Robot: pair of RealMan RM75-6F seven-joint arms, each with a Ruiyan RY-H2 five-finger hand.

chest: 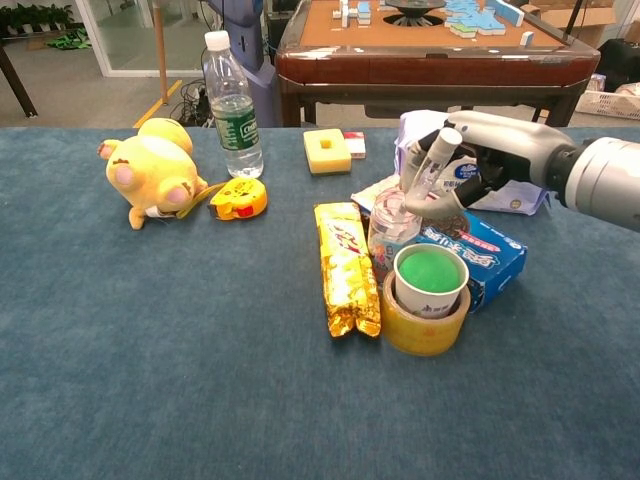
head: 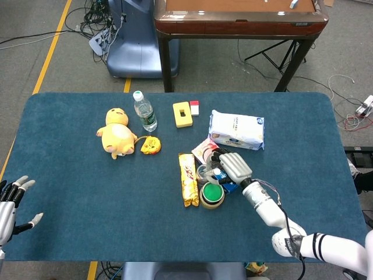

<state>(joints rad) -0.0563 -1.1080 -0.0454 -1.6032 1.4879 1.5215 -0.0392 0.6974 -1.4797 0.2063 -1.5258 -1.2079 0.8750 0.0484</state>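
Blue table (chest: 150,400): my right hand (chest: 470,165), fingers curled, closes around the clear tube in the small jar (chest: 390,228) beside a green-filled cup (chest: 430,278) inside a tape roll (chest: 425,325).
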